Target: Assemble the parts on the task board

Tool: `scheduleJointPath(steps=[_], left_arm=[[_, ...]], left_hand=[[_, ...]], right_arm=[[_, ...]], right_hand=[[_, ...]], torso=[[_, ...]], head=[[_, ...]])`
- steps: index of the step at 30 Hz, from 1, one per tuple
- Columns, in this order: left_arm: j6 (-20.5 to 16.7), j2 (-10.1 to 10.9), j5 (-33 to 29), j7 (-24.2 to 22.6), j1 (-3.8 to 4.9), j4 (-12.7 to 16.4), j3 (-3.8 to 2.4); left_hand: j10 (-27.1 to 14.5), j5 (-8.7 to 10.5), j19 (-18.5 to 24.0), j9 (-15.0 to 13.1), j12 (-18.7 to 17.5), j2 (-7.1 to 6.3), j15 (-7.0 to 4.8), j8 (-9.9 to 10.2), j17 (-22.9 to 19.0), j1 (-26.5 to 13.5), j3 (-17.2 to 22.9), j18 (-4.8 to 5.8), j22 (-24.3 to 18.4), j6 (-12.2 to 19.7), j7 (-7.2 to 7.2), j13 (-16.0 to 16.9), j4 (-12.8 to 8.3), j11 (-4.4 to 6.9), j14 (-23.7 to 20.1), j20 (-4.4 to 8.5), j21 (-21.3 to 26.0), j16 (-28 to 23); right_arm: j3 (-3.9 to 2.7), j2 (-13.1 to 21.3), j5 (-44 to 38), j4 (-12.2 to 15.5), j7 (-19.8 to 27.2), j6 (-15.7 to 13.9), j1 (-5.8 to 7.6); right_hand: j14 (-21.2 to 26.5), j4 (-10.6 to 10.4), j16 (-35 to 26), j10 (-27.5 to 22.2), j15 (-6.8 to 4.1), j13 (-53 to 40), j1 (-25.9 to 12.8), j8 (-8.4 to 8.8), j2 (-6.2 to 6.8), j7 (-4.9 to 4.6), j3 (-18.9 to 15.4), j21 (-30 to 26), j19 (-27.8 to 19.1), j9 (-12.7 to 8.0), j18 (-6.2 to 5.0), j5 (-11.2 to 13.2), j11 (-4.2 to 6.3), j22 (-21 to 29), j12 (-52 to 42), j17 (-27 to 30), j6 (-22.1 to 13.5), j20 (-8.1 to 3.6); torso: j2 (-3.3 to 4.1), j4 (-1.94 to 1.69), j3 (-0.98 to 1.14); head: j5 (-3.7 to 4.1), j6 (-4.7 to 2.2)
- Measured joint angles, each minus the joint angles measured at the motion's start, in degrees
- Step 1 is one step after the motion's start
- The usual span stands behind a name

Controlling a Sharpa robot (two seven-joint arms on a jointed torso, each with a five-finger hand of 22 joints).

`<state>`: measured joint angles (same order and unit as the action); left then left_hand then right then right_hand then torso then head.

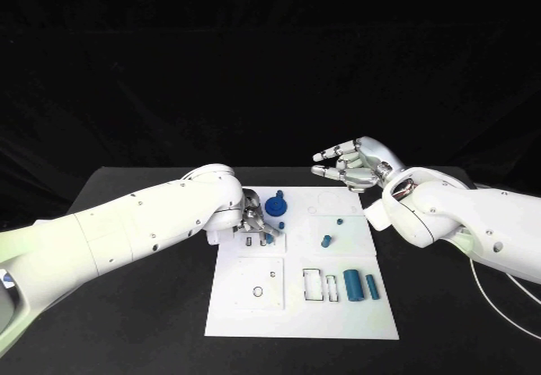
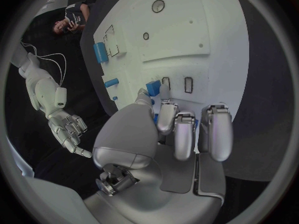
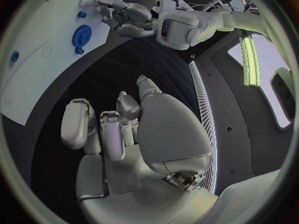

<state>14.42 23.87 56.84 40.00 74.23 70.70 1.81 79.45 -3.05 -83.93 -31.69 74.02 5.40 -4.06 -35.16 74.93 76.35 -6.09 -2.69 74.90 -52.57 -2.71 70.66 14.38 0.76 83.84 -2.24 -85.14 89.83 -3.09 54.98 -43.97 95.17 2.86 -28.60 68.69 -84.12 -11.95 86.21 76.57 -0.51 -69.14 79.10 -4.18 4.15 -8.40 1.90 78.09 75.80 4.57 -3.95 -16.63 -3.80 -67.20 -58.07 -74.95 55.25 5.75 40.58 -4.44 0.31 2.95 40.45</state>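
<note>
Black table | white task board | left hand pinches blue part | right hand empty, curled

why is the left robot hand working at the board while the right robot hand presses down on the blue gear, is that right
Not quite. The left robot hand is indeed at the task board, its fingers down by a small blue part. But the right robot hand is not on the blue gear: the head view shows it raised beyond the board's far edge, holding nothing, fingers curled.
</note>
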Motion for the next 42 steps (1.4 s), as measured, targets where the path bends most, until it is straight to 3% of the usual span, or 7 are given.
scheduleJointPath(steps=[4,9,13,17,19,23,42], left_arm=[[-0.1,-0.1,-0.1,-0.1,0.06,0.0,-0.07],[-0.7,0.0,-0.7,-0.3,0.18,0.1,-0.15],[-1.2,0.5,-1.2,-0.4,0.04,0.4,-0.04],[-1.6,1.2,-1.8,-0.4,-0.07,1.3,0.00],[-1.8,1.7,-2.1,-0.4,-0.07,1.9,-0.03],[-2.3,2.8,-2.6,-0.4,-0.07,3.4,-0.13],[-8.2,5.6,-0.8,-0.4,-0.90,7.9,-0.21]], left_hand=[[-0.5,0.06,-0.1,0.1,0.0,-0.33,-0.35,0.9,0.0,2.9,4.7,0.00,0.0,1.1,0.26,-0.1,-2.3,0.49,0.3,0.12,0.0,0.0],[-0.5,-2.60,0.0,0.4,-0.6,-2.73,-0.63,2.4,0.0,5.3,12.5,0.00,0.0,2.2,-0.11,-0.7,-4.0,0.49,0.2,0.44,0.0,0.0],[-0.6,-2.66,0.0,0.3,-1.5,-5.79,-0.52,2.5,0.0,5.2,23.1,0.00,0.0,2.0,-0.68,-2.2,2.9,0.15,0.1,0.44,0.0,0.0],[-0.6,-2.66,-0.1,0.3,-1.6,-10.09,-0.65,1.2,0.0,3.0,29.5,0.00,0.0,2.0,-0.71,-4.9,2.7,0.15,0.0,0.32,0.0,0.0],[-0.6,-2.66,-0.1,0.2,-0.7,-11.34,-0.59,1.0,0.0,1.7,31.9,0.00,0.0,2.0,-0.86,-0.9,1.8,0.21,0.2,0.32,0.0,0.0],[-0.5,-2.65,-0.1,-3.0,-1.1,-11.44,-0.41,0.8,0.0,0.0,33.8,0.00,0.0,2.2,-0.74,-0.8,0.7,0.28,0.2,0.32,0.0,0.0],[-0.1,-2.37,-0.1,-4.2,-1.1,-11.69,-0.41,0.2,0.0,-1.4,35.0,0.00,0.0,2.3,-0.91,-0.4,0.3,0.26,0.2,0.32,0.0,0.0]], right_arm=[[0.00,0.0,0.0,0.0,0.0,0.1,0.00],[0.02,-0.1,0.0,-0.1,-0.1,0.3,0.00],[0.04,-0.2,0.0,-0.2,-0.1,0.4,-0.03],[0.08,-0.2,0.0,-0.2,-0.1,0.6,-0.06],[0.10,-0.2,0.0,-0.3,-0.2,0.7,-0.08],[0.11,-0.2,0.0,-0.3,-0.2,0.8,-0.10],[0.16,-0.2,0.0,-0.5,-0.2,1.0,-0.16]], right_hand=[[0.0,0.0,0.0,0.0,0.00,0.0,0.0,0.00,0.00,0.00,0.0,-0.2,0.0,0.0,0.00,0.0,0.00,0.0,0.0,0.0,0.0,0.00],[0.0,0.0,0.0,0.0,0.00,0.0,0.0,0.00,0.00,0.00,0.0,-0.2,0.0,0.0,0.00,0.0,0.00,0.0,0.0,0.0,0.0,0.00],[0.0,0.0,0.0,0.0,0.00,0.0,0.0,0.00,0.00,0.00,0.0,-0.2,0.0,0.0,0.00,0.0,0.00,0.0,0.0,0.0,0.0,0.00],[0.0,0.0,0.0,0.0,0.00,0.0,0.0,0.00,0.00,0.00,0.0,-0.2,0.0,0.0,0.00,0.0,0.00,0.0,0.0,0.0,0.0,0.00],[0.0,0.0,0.0,0.0,0.00,0.0,0.0,0.00,0.00,0.00,0.0,-0.2,0.0,0.0,0.00,0.0,0.00,0.1,0.0,0.0,0.0,0.00],[0.0,0.0,0.0,0.0,0.00,0.0,0.0,0.00,0.00,0.00,0.0,-0.2,0.0,0.0,0.00,0.0,0.00,0.1,0.0,0.0,0.0,0.00],[0.0,-0.2,-0.2,0.0,0.00,0.1,0.0,0.00,0.00,0.00,-0.2,-0.2,0.0,0.0,0.00,0.0,0.00,0.1,0.0,0.0,0.0,0.00]], torso=[[-0.01,0.00,-0.03],[-0.02,-0.03,-0.04],[-0.02,-0.04,-0.04],[-0.02,-0.08,-0.01],[-0.02,-0.09,-0.01],[-0.03,-0.12,0.03],[-0.04,-0.40,0.29]], head=[[0.05,0.07],[0.09,0.12],[0.09,0.20],[0.06,0.21],[0.03,0.22],[0.00,0.21],[-0.13,0.18]])
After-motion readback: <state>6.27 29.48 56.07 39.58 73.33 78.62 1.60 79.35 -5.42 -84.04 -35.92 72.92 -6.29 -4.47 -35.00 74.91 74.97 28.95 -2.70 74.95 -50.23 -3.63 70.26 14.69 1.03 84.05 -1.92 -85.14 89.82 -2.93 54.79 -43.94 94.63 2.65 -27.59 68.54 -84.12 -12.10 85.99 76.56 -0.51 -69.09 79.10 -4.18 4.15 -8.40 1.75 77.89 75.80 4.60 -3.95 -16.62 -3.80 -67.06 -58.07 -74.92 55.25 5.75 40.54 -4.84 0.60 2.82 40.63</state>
